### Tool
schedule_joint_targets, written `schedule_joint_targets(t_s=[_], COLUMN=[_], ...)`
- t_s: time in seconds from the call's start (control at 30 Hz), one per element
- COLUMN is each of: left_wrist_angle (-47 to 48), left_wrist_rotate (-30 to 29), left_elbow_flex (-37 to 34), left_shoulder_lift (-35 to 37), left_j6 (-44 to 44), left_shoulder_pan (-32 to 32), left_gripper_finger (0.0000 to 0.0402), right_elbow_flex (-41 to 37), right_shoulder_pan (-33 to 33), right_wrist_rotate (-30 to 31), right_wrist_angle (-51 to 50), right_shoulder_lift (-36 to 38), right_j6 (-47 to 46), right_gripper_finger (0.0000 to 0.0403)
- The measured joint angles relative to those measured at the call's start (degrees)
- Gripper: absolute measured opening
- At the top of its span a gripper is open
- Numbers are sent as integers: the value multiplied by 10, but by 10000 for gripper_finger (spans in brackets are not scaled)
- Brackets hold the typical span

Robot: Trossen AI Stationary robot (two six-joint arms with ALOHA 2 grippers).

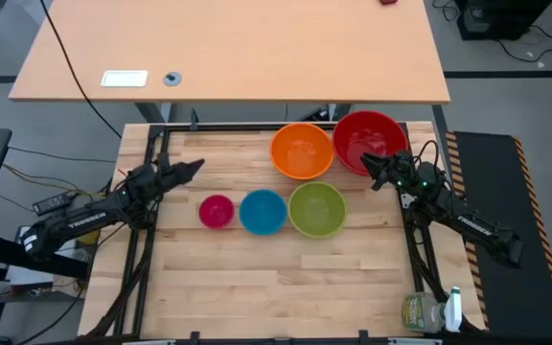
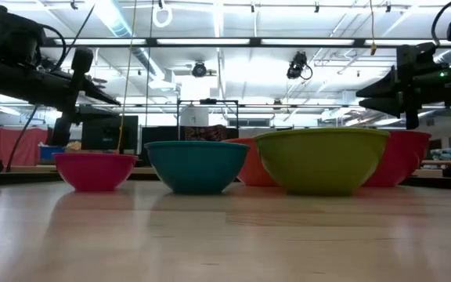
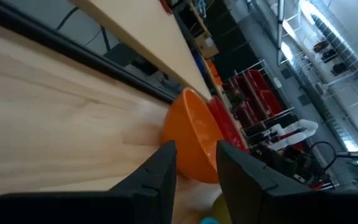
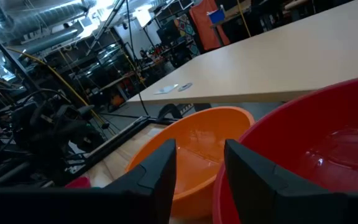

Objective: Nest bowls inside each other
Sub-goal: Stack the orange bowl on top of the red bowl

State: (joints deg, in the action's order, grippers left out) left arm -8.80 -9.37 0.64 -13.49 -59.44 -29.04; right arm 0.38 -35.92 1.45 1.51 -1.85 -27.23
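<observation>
High view: five bowls sit separately on the wooden table, none nested. Back row: orange bowl and red bowl, side by side near the far edge, rims touching or nearly so. Front row, from the left arm's side: pink bowl, blue bowl, lime green bowl, standing close in a line. All upright, openings up.

Left gripper: above the table's left part, near the far left corner, well apart from the pink bowl and pointing toward the orange one. The left wrist view shows a narrow gap between its fingers, yet nothing sits between them; read as partly open and empty.

Right gripper: at the near rim of the red bowl, over its edge. Right wrist view shows its fingers spread apart, the red bowl's rim just ahead and the orange bowl beyond the gap. Nothing grasped; jaws released.

Low view: both arms hang above the table, the left gripper raised over the pink bowl's side, the right gripper raised near the red bowl. Neither touches the tabletop.

A second, lighter desk stands beyond the work table
</observation>
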Motion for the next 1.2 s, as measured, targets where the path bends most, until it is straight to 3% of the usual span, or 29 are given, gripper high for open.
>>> schedule_joint_targets(t_s=[0.37, 0.57, 0.8, 0.97, 1.07, 1.2], left_wrist_angle=[-205, -309, -318, -317, -316, -315], left_wrist_rotate=[-31, -43, -44, -109, -150, -119], left_elbow_flex=[0, 0, 0, 0, 0, 4], left_shoulder_lift=[0, 0, 0, -3, -13, -34], left_j6=[-45, -44, -38, -24, -24, -24], left_shoulder_pan=[0, 0, 0, 0, 0, 0], left_gripper_finger=[116, 116, 116, 116, 116, 116], right_elbow_flex=[0, 0, 0, 53, 95, 155], right_shoulder_pan=[0, -1, -1, 5, 17, 32], right_wrist_rotate=[2, 5, 35, -42, -52, -42], right_wrist_angle=[25, 150, 258, 145, 92, 72], right_shoulder_lift=[0, 0, 0, -35, -83, -162], right_j6=[-6, -144, -233, -235, -209, -164], right_gripper_finger=[144, 144, 144, 134, 126, 121])
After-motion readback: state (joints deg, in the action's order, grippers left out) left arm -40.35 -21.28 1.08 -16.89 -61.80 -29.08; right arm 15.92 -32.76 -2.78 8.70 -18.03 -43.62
